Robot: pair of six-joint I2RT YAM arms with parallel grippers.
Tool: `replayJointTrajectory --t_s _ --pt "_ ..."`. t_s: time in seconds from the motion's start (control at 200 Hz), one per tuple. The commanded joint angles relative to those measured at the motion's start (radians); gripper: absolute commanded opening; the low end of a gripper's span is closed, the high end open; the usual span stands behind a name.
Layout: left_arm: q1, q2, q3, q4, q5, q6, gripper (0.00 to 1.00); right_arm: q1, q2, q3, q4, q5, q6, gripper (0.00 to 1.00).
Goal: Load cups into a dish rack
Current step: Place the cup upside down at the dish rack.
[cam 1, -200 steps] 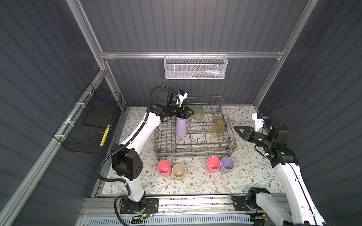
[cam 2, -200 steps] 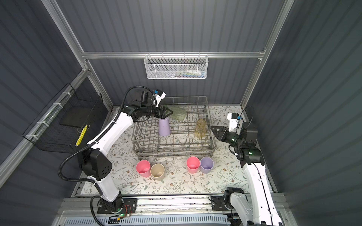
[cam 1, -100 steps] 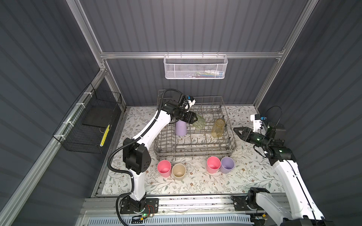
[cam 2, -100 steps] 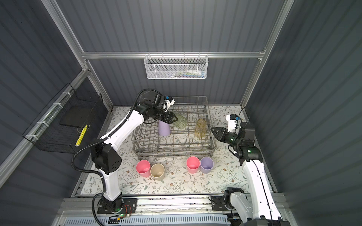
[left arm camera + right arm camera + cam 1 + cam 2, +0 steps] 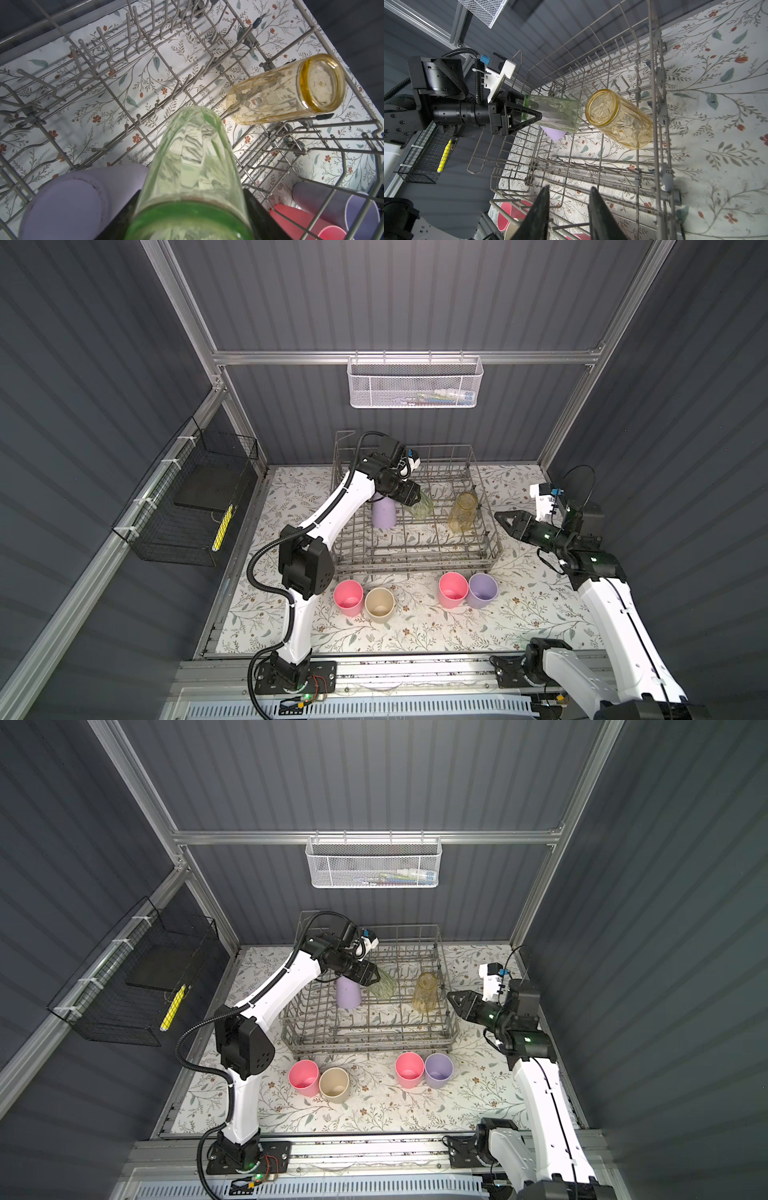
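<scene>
**Green cup held over the rack**

The green cup (image 5: 420, 506) is tipped over, inside the dish rack (image 5: 415, 561), near the back. It sits between the lilac cup (image 5: 383, 514) and the amber cup (image 5: 462, 514), which both stand bottom-up in the rack. I cannot tell if the green cup touches the wires.

The left gripper (image 5: 532, 118) is clamped on the thick bottom end of the green cup.

The right gripper (image 5: 570, 188) hangs just outside the rack's right side. Its fingers are apart and hold nothing.

On the table (image 5: 415, 635), in front of the rack, four cups stand mouth-up: a pink cup (image 5: 348, 597) touching a beige cup (image 5: 379, 604), and another pink cup (image 5: 452, 590) beside another lilac cup (image 5: 482, 591).
</scene>
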Motion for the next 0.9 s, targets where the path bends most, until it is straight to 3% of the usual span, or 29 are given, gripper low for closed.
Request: replayJointTrajectory --t_s 0.0,0.38,0.896 --pt "-0.019 0.035 0.074 -0.045 -0.027 0.034 0.49 -0.005 0.007 -0.014 0.004 -0.003 -0.016 0.34" --pt "-0.063 0.174 0.252 -0.165 -0.134 0.077 0.49 -0.005 0.017 -0.022 0.007 -0.002 -0.018 0.34" --pt "-0.071 0.257 0.319 -0.18 -0.196 0.101 0.55 -0.005 0.04 -0.021 0.021 -0.011 -0.006 0.35"
